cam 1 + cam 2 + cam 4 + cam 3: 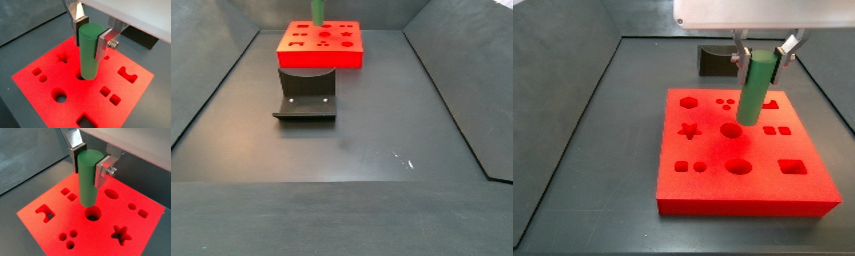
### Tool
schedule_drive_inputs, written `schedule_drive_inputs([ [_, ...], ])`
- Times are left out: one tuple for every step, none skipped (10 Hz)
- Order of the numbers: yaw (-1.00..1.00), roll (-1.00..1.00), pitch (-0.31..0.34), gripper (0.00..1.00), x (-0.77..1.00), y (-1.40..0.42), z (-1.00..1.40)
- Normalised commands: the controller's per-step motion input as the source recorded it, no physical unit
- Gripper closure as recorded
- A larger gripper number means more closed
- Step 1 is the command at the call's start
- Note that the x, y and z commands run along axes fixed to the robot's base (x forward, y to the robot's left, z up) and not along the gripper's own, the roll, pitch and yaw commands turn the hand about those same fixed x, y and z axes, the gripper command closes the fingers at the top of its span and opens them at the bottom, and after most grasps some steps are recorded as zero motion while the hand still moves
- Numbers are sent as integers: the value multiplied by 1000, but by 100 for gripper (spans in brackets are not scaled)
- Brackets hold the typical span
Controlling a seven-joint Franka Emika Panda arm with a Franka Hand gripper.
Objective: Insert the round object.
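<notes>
My gripper [91, 37] is shut on the round object, a green cylinder peg [89, 52], and holds it by its upper part. The peg stands nearly upright above the red block [40, 97]. In a wrist view the peg [88, 178] ends just short of the round hole [92, 215], which shows fully open beside its tip. In a side view the gripper [764, 62] holds the peg [754, 92] with its lower end just above the block [754, 195], close to the round hole [731, 130]. The peg [318, 10] and block [338, 58] also show far off.
The red block has other cutouts: a star [687, 129], small squares [778, 130], an oval hole [736, 166]. The dark fixture [305, 100] stands on the floor next to the block and also shows in another side view [716, 62]. Dark walls bound the floor.
</notes>
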Motion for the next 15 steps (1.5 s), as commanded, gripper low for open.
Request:
schedule_drive_inputs([
  [-60, 21, 0, 100, -186, 3, -151],
  [-46, 37, 0, 100, -126, 0, -154],
  [-46, 0, 0, 100, -151, 0, -206],
  [-46, 0, 0, 100, -151, 0, -214],
  [-29, 0, 14, 100, -29, 0, -197],
  [0, 0, 3, 100, -6, -20, -214],
  [0, 0, 0, 100, 0, -77, -260],
  [0, 0, 0, 100, 131, -83, -286],
  [0, 0, 1, 100, 0, -26, -249],
  [0, 3, 4, 100, 0, -37, -254],
  [0, 40, 10, 100, 0, -17, -226],
  [0, 86, 11, 100, 0, 0, -174],
  [0, 131, 11, 100, 26, -74, -520],
  [0, 4, 0, 100, 163, -131, -1000],
  [0, 14, 0, 100, 291, -94, -1000],
])
